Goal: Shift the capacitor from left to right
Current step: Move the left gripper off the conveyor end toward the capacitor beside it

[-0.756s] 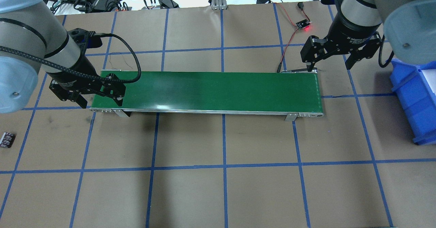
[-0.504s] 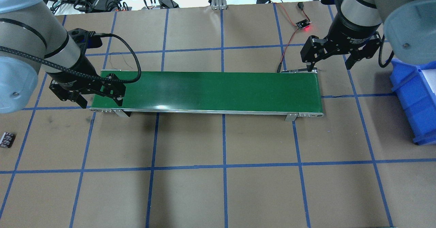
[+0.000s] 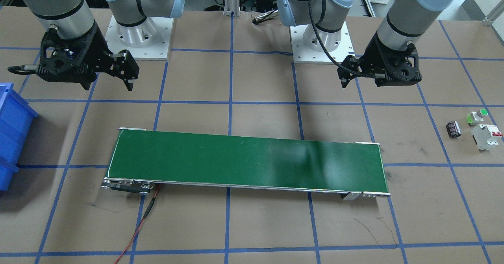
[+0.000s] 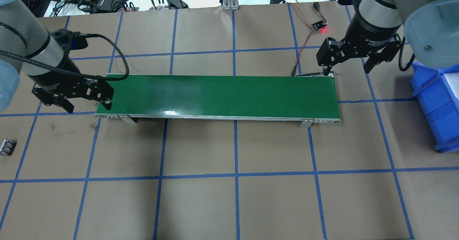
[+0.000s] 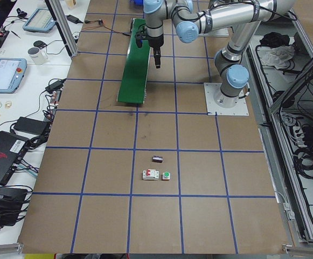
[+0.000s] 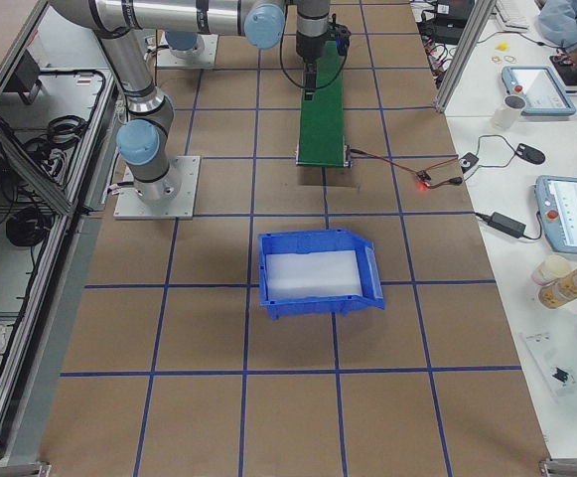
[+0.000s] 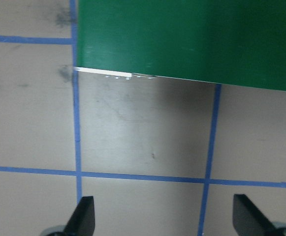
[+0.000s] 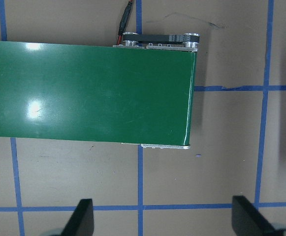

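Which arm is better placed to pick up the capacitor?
Left. The capacitor lies on the robot's left, nearer the open left claw; the right claw hovers at the far end of the conveyor.

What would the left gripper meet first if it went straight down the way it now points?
The left gripper would probably meet bare table on the robot's side of the conveyor, though depth is unclear.

Glossy green belt [image 4: 215, 95]; matt brown paper tabletop [image 4: 272, 204]; blue plastic bin [image 4: 430, 96].
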`<state>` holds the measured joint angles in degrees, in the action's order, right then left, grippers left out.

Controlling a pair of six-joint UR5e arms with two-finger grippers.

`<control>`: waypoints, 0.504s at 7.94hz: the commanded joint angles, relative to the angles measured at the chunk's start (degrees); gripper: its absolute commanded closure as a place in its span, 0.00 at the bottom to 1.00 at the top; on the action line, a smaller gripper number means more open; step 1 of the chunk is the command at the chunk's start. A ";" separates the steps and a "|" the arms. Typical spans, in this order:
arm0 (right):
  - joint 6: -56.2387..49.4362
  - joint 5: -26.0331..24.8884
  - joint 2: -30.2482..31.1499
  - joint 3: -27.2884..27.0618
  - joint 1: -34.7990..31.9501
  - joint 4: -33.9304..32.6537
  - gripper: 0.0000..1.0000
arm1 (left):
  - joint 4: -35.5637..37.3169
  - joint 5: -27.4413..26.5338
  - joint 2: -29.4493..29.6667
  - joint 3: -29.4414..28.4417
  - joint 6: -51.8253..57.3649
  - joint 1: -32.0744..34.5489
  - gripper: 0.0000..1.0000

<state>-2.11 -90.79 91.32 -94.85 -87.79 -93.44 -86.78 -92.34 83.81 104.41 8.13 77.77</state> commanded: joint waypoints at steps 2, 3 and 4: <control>0.00 0.09 0.00 0.02 -0.02 0.01 0.00 | -0.06 -4.60 1.35 1.05 15.46 -21.11 0.00; 0.00 0.09 0.00 0.02 -0.02 0.01 0.00 | 0.99 -4.60 3.28 0.97 16.91 -26.04 0.00; 0.00 0.09 0.00 0.02 -0.02 0.01 0.00 | 4.13 -4.60 5.82 0.88 21.10 -29.75 0.00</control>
<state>-2.11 -90.71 91.32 -94.84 -87.78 -93.43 -86.20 -96.75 85.98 105.30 22.41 56.33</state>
